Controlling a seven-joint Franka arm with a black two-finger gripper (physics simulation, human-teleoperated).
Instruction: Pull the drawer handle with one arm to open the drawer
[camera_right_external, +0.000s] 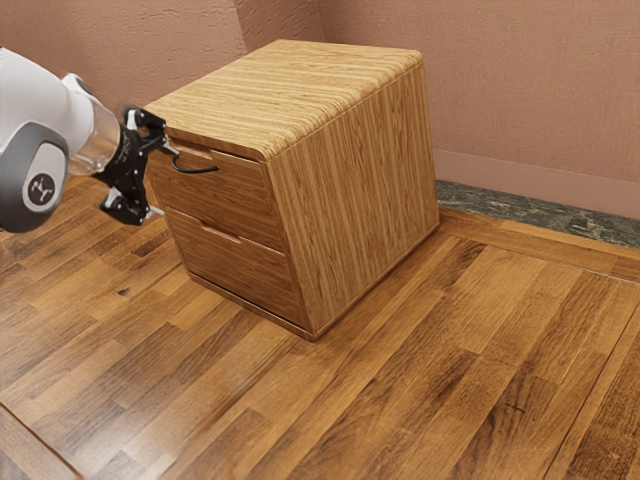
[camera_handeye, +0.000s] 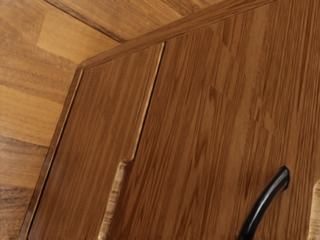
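A white Franka arm (camera_right_external: 40, 130) reaches in from the exterior view's left toward a two-drawer wooden cabinet (camera_right_external: 340, 180) standing on a plank floor (camera_right_external: 420, 380) near a pink wall (camera_right_external: 520, 70). Its black fingers (camera_right_external: 158, 135) are spread wide, one above the other, level with the top drawer (camera_right_external: 215, 195) and just off its outer edge. They pinch nothing. The upper finger sits right beside the near end of the handle (camera_right_external: 195, 167), a thin dark bow fixed high on the drawer front, under the cabinet's overhanging top. Whether finger and handle touch cannot be made out.

The drawer sits in the cabinet face, above the lower drawer (camera_right_external: 240, 265). Whether it has slid out at all cannot be told.

From the wrist, the handle (camera_handeye: 265, 205) curves across the drawer (camera_handeye: 215, 125) close ahead of the hand, with the lower drawer (camera_handeye: 95, 160) beyond it and the floor (camera_handeye: 30, 75) past the cabinet's base.
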